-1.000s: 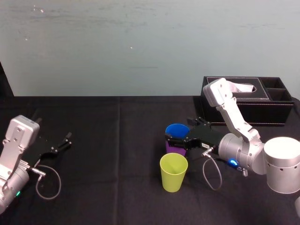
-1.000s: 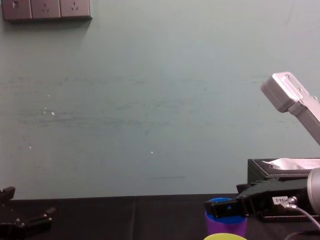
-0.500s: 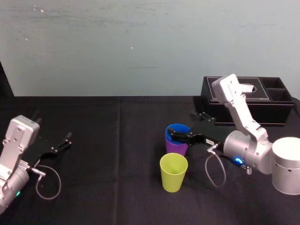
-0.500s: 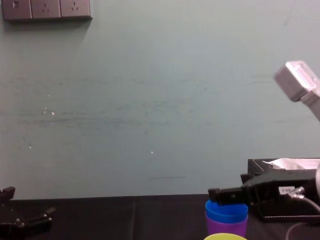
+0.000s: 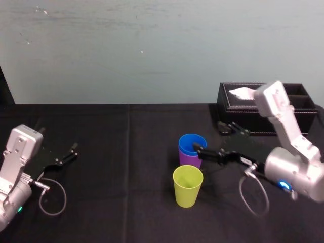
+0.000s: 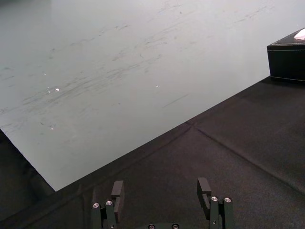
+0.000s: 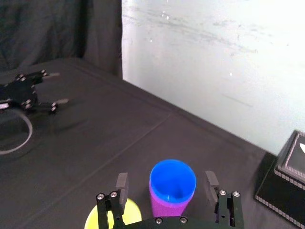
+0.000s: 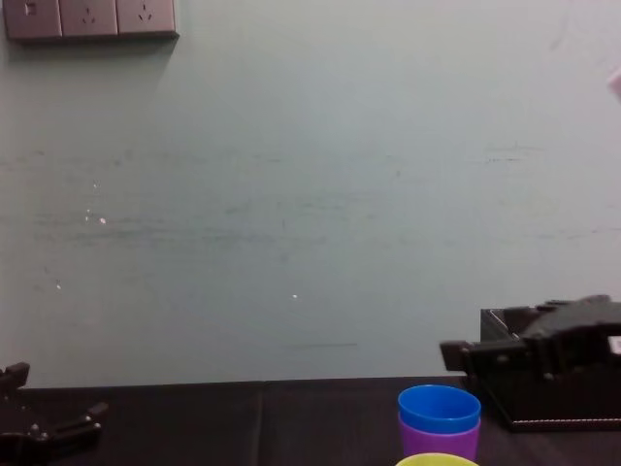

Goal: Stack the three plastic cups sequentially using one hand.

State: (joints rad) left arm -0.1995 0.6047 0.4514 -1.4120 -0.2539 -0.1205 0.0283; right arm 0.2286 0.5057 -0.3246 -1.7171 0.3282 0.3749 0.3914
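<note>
blue cup [image 5: 192, 142] in purple cup [image 5: 189, 159]; r tool [image 5: 208, 136] spread

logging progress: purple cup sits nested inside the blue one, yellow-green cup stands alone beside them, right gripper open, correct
No: the head view shows the blue cup nested inside the purple cup, not the reverse. The yellow-green cup does stand alone beside them, and the right gripper is open; the left gripper rests idle far left.

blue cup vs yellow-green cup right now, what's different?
The blue cup sits nested in the purple cup; the yellow-green cup stands alone on the table. The blue cup is farther from the robot, the yellow-green cup nearer. The open right gripper is by the blue cup. Both cups are upright and tapered.
</note>
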